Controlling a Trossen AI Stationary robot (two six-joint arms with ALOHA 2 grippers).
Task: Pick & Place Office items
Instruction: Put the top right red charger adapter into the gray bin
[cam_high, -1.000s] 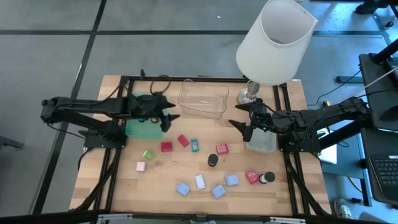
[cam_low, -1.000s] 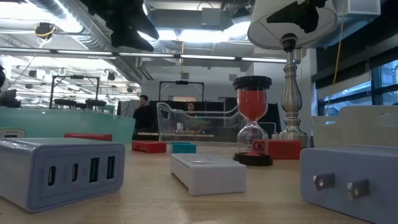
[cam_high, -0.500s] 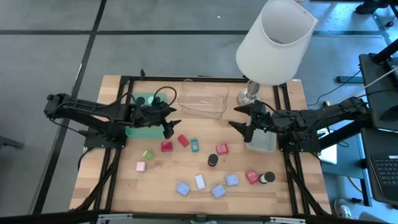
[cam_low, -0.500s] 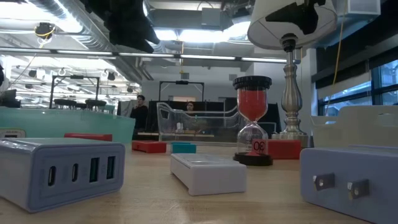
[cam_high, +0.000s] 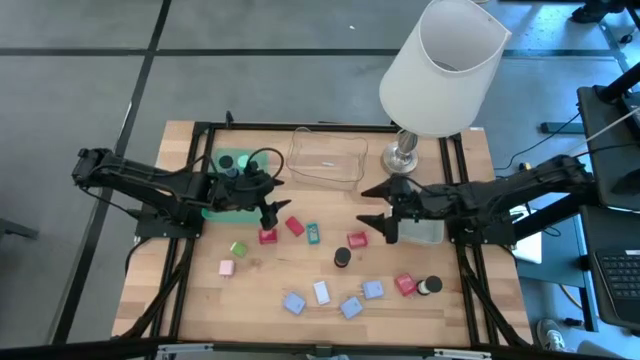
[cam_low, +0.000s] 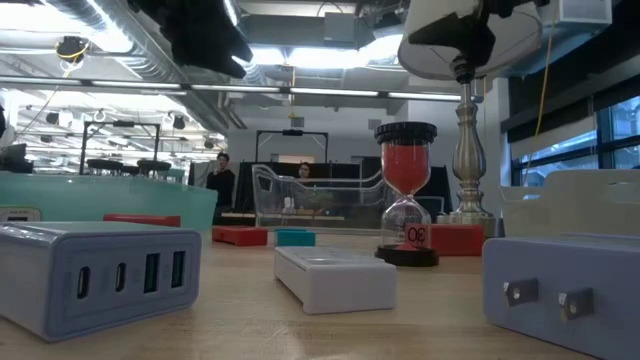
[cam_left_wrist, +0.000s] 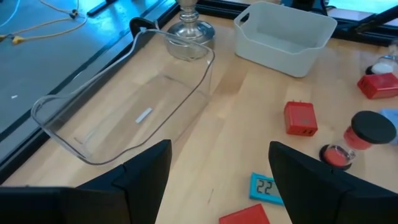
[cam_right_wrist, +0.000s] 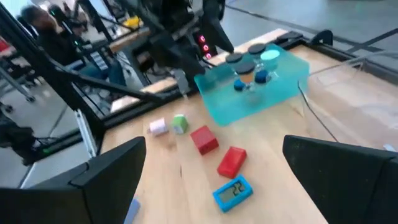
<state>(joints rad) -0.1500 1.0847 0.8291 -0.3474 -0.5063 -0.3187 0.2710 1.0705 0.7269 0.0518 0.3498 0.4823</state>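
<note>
Seen from above, a wooden table (cam_high: 190, 310) holds two dark robot arms reaching toward its middle from either side; the left gripper (cam_high: 273, 207) hangs high above the table, beyond a red block (cam_high: 268, 236), at the right edge of a green tray (cam_high: 222, 207) that holds a few small dark round pieces, and its jaws are spread with nothing between them; the right gripper (cam_high: 377, 207) hangs just right of a red charger block (cam_high: 357, 239), beside a grey tray (cam_high: 428, 231), its jaws spread wide and empty; a clear plastic tray (cam_high: 326, 157) sits at the far middle of the table, and a large white lamp (cam_high: 442, 66) stands at the far right; the office items lie scattered across the near half of the table: a second red block (cam_high: 294, 226) and a small teal clock (cam_high: 312, 232) lie between the grippers, a red sand timer with a black top (cam_high: 342, 257) lies just nearer, a green block (cam_high: 238, 248) and a pink block (cam_high: 226, 267) lie to the left, several light-blue blocks (cam_high: 294, 303) form a row along the near edge, and a red piece (cam_high: 405, 285) touches a black disc (cam_high: 431, 285) at the near right; in the low view, people stand far off in the room behind the table.
</note>
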